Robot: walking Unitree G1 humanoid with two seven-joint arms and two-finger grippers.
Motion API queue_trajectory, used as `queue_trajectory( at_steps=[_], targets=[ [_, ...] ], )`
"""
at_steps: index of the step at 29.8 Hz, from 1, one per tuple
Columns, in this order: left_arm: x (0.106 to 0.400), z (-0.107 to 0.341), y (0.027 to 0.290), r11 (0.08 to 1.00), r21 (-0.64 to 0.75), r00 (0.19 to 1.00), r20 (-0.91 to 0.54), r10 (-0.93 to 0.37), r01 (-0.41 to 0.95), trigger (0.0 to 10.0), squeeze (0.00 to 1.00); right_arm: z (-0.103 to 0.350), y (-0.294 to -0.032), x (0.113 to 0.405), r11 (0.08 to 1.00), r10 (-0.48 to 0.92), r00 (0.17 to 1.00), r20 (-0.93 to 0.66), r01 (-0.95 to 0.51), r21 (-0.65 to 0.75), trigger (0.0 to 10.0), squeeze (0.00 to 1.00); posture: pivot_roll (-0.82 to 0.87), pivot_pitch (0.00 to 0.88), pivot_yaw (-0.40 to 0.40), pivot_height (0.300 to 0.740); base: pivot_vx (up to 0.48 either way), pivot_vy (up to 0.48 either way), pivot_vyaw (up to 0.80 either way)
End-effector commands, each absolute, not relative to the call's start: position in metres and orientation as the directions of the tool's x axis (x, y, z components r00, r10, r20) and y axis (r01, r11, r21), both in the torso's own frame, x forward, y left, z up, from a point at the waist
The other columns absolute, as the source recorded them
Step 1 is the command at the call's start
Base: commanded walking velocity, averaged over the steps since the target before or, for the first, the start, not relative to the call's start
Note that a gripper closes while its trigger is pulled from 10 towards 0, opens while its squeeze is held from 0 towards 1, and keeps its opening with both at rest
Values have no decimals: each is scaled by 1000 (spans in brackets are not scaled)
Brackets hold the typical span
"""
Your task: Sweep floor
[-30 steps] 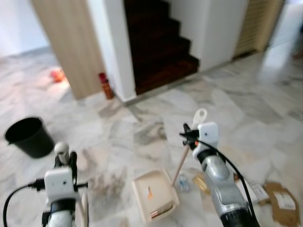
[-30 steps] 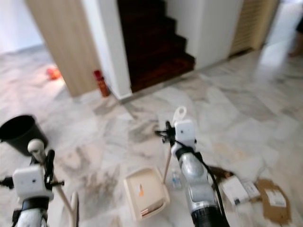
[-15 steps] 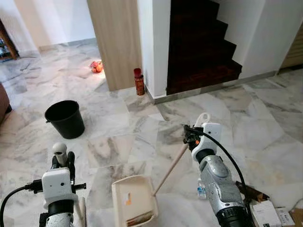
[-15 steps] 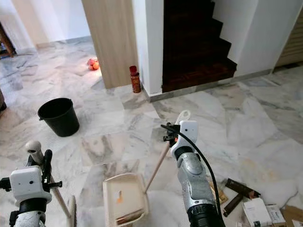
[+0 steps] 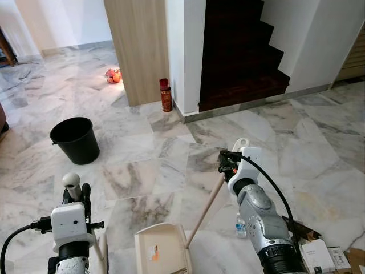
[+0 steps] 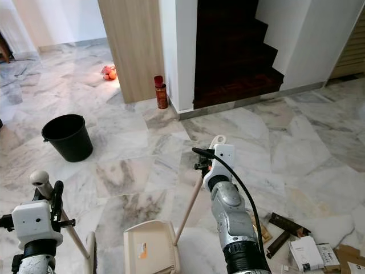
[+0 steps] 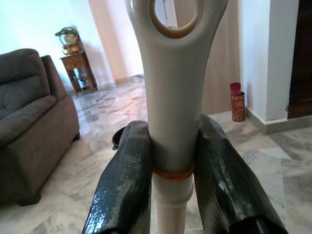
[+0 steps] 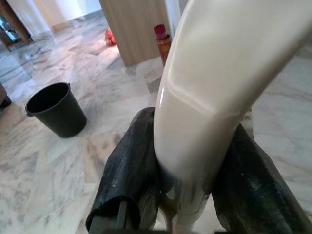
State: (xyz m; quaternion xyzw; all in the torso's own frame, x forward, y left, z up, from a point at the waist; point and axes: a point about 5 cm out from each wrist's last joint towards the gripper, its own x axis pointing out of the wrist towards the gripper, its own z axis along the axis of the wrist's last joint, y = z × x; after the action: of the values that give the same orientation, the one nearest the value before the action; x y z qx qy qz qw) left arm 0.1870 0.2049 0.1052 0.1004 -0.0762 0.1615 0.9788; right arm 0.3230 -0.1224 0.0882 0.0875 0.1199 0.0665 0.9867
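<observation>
The left pincer (image 7: 171,161) gripped the broom handle (image 7: 174,87) upright, and the right pincer (image 8: 187,170) clamped the dustpan handle (image 6: 191,208). That kept the dustpan (image 6: 149,249) resting on the floor (image 5: 142,171) before the robot, probably ready to receive sweepings. Litter (image 6: 288,225) lay to its right.

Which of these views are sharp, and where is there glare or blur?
Left and right eye views: sharp, soft window glare on the marble floor. Right wrist view: dustpan handle close and blurred. Left wrist view: broom handle fairly sharp, bright background.
</observation>
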Motion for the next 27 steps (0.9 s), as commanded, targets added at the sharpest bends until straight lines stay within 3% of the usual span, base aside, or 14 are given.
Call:
queue_trajectory(
  at_steps=[1,7,27],
  targets=[
    [187,115,205,922,175,926,222,305,-346,10000,0,98,-118,328,968,167,966,-195,-124,216,10000,0,-52,0,57,740,0,0,0],
    [187,114,204,923,162,926,217,310,-348,10000,0,100,-117,330,966,174,966,-190,-131,222,10000,0,-51,0,53,740,0,0,0],
    [184,112,205,921,159,925,203,321,-355,10000,0,100,-113,329,961,194,962,-193,-147,235,10000,0,-48,0,52,740,0,282,0]
  ],
)
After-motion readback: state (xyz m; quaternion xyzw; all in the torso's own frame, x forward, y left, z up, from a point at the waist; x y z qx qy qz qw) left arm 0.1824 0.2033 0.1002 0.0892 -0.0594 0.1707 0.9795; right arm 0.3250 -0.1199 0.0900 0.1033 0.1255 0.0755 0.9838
